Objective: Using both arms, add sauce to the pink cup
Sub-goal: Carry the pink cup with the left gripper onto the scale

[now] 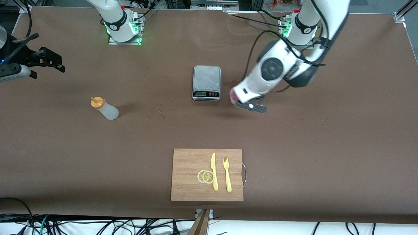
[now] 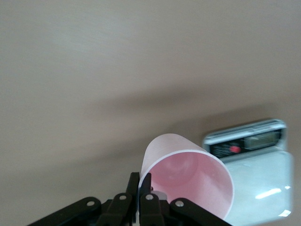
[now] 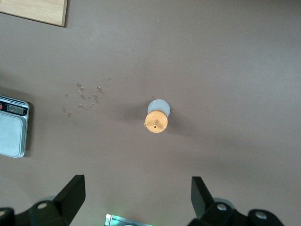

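Note:
The pink cup (image 1: 232, 94) (image 2: 188, 174) hangs tilted just above the table beside the scale. My left gripper (image 1: 237, 102) (image 2: 140, 181) is shut on the cup's rim, one finger inside and one outside. The sauce bottle (image 1: 105, 109) (image 3: 157, 117), whitish with an orange nozzle cap, stands on the table toward the right arm's end. My right gripper (image 1: 58, 64) (image 3: 136, 188) hovers high over that end of the table, open and holding nothing, with the bottle below it.
A grey kitchen scale (image 1: 206, 81) (image 2: 254, 165) (image 3: 11, 132) sits mid-table. A wooden cutting board (image 1: 189, 163) (image 3: 37, 9) lies nearer the front camera with a yellow knife (image 1: 214, 171), a fork (image 1: 227, 174) and lemon slices (image 1: 205, 176). Small droplets (image 3: 84, 96) dot the table between bottle and scale.

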`<control>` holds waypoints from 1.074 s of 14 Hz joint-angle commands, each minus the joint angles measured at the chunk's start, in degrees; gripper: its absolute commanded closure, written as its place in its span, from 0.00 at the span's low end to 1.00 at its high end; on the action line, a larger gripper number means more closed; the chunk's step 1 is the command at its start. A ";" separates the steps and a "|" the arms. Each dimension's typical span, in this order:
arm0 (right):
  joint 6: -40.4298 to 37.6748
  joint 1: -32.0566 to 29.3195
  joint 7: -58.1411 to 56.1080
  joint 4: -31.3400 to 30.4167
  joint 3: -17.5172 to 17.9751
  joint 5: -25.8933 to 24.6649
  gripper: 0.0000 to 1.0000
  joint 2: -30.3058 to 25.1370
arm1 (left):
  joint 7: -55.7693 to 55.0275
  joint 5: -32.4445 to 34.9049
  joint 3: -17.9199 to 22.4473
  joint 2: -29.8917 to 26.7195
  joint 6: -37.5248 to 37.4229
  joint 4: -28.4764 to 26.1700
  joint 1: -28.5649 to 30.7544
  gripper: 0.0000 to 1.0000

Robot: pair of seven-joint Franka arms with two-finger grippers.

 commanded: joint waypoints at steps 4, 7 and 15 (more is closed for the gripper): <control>-2.50 -0.40 -0.03 0.36 0.02 -0.53 0.00 0.68 | -13.59 -0.30 -0.47 1.89 5.37 0.06 -13.76 1.00; -4.09 -0.40 0.05 0.36 -0.16 -0.53 0.00 1.12 | -15.36 2.59 -0.30 4.53 6.79 -0.12 -16.59 1.00; -4.09 -0.40 0.05 0.45 -0.16 -0.61 0.00 1.12 | -15.72 6.21 -0.03 5.93 6.79 -0.12 -17.12 0.01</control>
